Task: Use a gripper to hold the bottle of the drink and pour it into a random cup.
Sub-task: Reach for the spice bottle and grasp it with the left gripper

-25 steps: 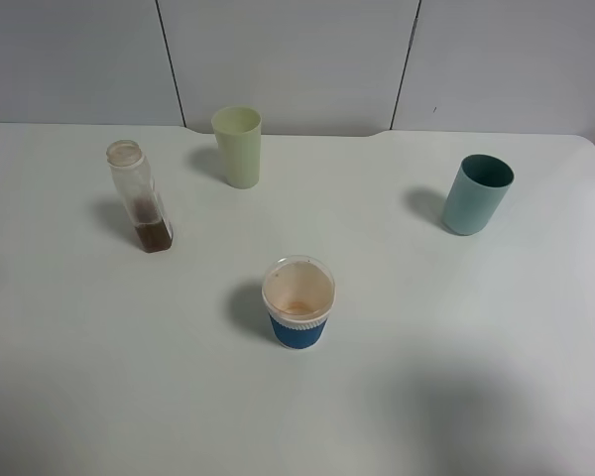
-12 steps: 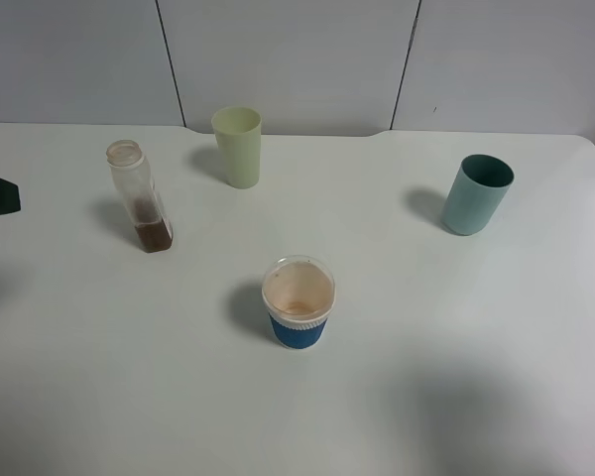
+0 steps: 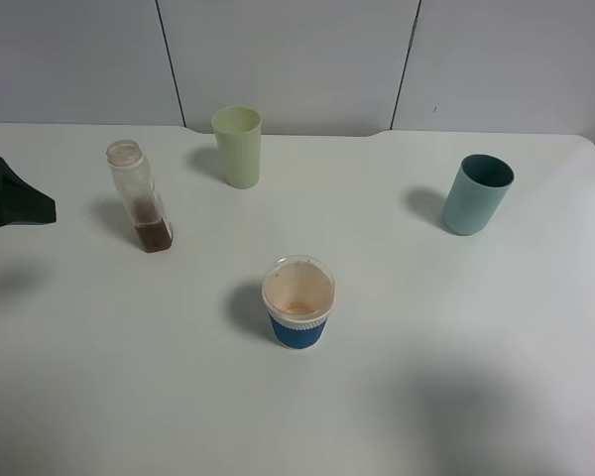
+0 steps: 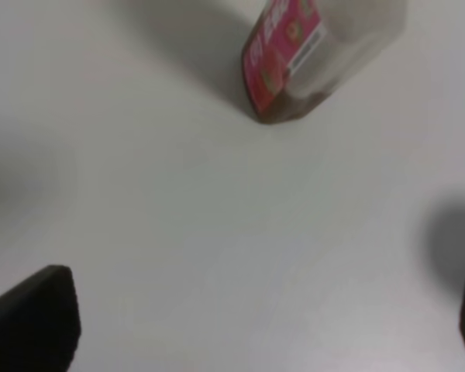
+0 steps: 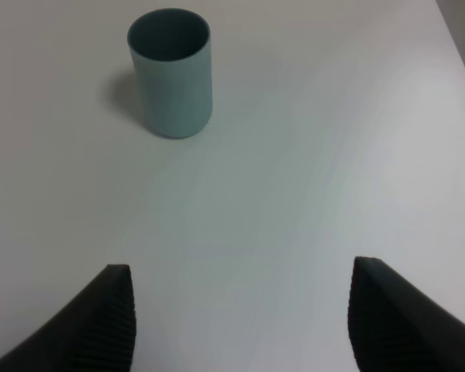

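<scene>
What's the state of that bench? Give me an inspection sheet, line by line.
Surface: white table, bare between the items, no spills seen.
Job's things: bottle upright at the back left, a little brown drink at its bottom; yellow-green cup upright at the back, apart from the bottle.
Clutter: teal cup upright on the right; blue-sleeved cup upright near the middle.
Grippers: left gripper open, holding nothing, short of the bottle; right gripper open, holding nothing, facing the teal cup.
Cables: nothing seen.
Surroundings: grey wall panels behind the table.
</scene>
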Available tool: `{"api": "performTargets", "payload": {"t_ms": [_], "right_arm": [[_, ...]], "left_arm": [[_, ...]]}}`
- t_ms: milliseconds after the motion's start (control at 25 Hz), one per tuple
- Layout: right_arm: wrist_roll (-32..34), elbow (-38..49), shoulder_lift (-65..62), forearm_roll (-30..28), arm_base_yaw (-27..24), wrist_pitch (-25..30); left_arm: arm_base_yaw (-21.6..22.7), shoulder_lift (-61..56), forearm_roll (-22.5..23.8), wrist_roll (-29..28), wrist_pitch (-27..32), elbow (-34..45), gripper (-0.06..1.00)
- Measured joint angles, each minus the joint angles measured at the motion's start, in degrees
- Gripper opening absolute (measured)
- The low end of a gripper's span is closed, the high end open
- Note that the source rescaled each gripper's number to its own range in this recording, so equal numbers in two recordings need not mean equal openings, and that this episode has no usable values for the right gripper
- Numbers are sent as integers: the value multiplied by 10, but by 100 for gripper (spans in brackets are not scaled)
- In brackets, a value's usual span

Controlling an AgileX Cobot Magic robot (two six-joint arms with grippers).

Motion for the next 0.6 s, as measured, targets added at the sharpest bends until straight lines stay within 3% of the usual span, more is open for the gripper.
{"api": "performTargets", "payload": {"t_ms": [440,600], "right_arm": [[0,0,0,0,0,0],[0,0,0,0,0,0]], "left_arm": [[-102,105,-20,0,-70,0,100],[-144,140,-47,1,-107,3,100]]}}
